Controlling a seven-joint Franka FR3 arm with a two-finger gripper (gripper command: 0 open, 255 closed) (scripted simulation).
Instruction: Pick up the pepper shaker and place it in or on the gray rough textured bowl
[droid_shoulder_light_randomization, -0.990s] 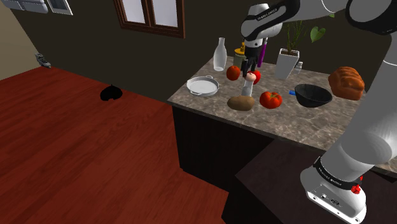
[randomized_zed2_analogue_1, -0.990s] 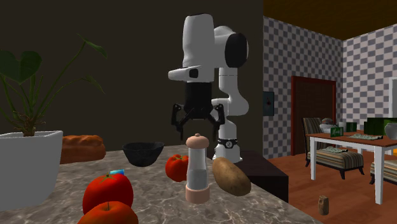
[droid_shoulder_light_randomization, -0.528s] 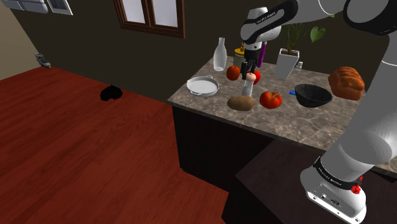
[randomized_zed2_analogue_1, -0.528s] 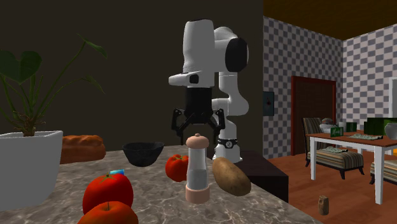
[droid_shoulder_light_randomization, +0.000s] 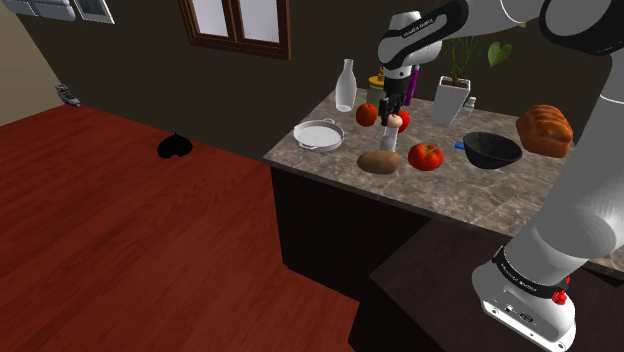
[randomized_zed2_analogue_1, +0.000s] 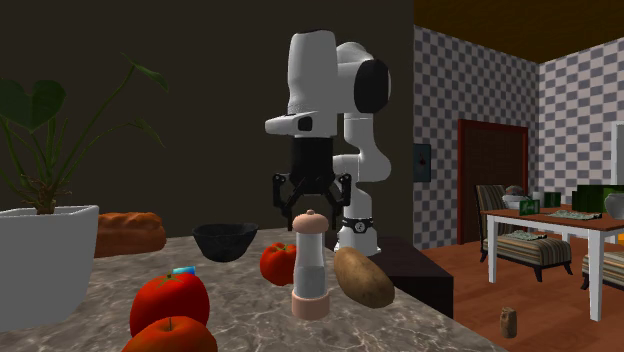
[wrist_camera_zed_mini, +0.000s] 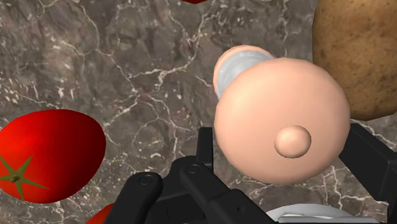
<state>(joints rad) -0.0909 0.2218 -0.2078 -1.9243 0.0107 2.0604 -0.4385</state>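
Black two-finger gripper (randomized_zed2_analogue_1: 312, 204) hovers directly above the upright pink-capped, pale-bodied pepper shaker (randomized_zed2_analogue_1: 309, 265), fingers (wrist_camera_zed_mini: 205, 147) spread apart to straddle its cap. A dark round bowl (droid_shoulder_light_randomization: 491, 150) sits well apart from the shaker.

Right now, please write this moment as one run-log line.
gripper: open, over pepper shaker | pepper shaker: upright, not held | dark bowl: apart

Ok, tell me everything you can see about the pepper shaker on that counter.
The pepper shaker is a tall mill with a rounded pinkish cap topped by a small knob, a pale grey middle and a flared pinkish foot. It stands upright on the marbled counter. The open gripper hangs just above it, with its fingers either side of the cap but not clasping it. A potato lies close beside it.
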